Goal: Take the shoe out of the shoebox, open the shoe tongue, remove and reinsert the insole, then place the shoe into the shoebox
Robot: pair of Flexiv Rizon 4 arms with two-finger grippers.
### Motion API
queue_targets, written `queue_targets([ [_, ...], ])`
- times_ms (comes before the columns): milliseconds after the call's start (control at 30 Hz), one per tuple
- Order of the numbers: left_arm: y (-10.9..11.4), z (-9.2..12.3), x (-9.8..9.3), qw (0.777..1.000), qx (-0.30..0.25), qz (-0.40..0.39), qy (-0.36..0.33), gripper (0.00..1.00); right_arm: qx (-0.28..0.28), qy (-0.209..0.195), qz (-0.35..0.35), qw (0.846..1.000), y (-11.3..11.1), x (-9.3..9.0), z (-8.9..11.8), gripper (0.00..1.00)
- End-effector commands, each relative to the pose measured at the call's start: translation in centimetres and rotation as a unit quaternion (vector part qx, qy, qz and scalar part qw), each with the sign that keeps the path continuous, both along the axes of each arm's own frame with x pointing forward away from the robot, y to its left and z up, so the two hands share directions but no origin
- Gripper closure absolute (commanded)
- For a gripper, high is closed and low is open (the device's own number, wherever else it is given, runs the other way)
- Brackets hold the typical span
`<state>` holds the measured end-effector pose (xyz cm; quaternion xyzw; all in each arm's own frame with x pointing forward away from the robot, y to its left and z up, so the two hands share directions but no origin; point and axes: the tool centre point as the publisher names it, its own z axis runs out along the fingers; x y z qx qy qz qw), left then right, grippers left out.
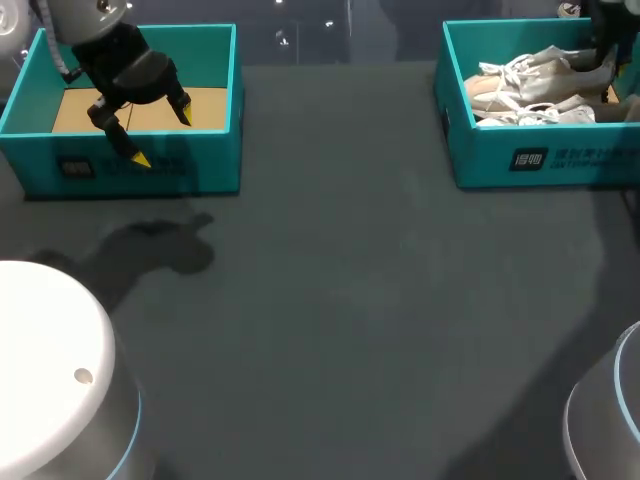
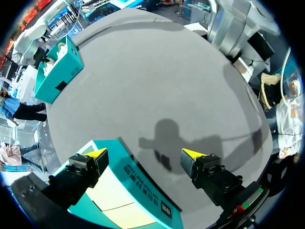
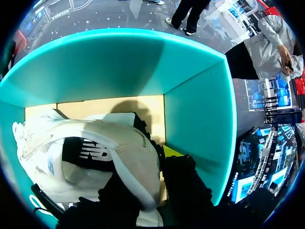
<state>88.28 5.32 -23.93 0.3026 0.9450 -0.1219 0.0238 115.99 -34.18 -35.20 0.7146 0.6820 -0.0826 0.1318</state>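
head view is showing the pale white lace-up shoe (image 1: pixel 535 85) lying inside the teal cardboard shoebox (image 1: pixel 540 160) at the upper right of the frame, with the right gripper (image 3: pixel 164 157) reaching down into it. right wrist view is showing that gripper's dark fingers against the shoe's heel, one yellow tip peeking out; whether they are pinching it i cannot tell. the left gripper (image 1: pixel 160 132) is hanging with fingers spread over a second teal box (image 1: pixel 215 150), upper left. this is fitting either lifting the shoe out or setting it back in. white print is sitting on both boxes' fronts.
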Motion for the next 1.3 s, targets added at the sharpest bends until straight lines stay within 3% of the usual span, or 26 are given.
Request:
queue_targets([
  [33, 0.1, 0.0, 0.0, 1.0, 0.001, 0.0, 0.0, 0.0, 0.003, 0.008, -0.001, 1.0, 0.1, 0.7, -0.2, 0.97],
  [233, 0.1, 0.0, 0.0, 1.0, 0.001, 0.0, 0.0, 0.0, 0.007, 0.011, -0.002, 1.0, 0.3, 0.8, -0.3, 0.82],
  [500, 0.1, 0.0, 0.0, 1.0, 0.001, 0.0, 0.0, 0.0, 0.013, 0.016, -0.007, 1.0, 0.5, 0.6, -0.4, 0.75],
  [633, 0.1, 0.0, 0.0, 1.0, 0.001, 0.0, 0.0, 0.0, 0.015, 0.017, -0.009, 1.0, 0.6, 0.5, -0.2, 0.63],
  [1067, 0.1, 0.0, 0.0, 1.0, 0.001, 0.0, 0.0, 0.0, 0.022, 0.015, -0.015, 1.0, 0.9, 0.0, 0.3, 0.5],
  [1200, 0.1, 0.0, 0.0, 1.0, 0.001, 0.0, 0.0, 0.0, 0.024, 0.014, -0.016, 0.999, 1.0, -0.1, 0.7, 0.25],
  [1300, 0.1, 0.0, 0.0, 1.0, 0.001, 0.0, 0.0, 0.0, 0.03, 0.011, -0.018, 0.999, 1.2, -0.3, 1.5, 0.2],
])
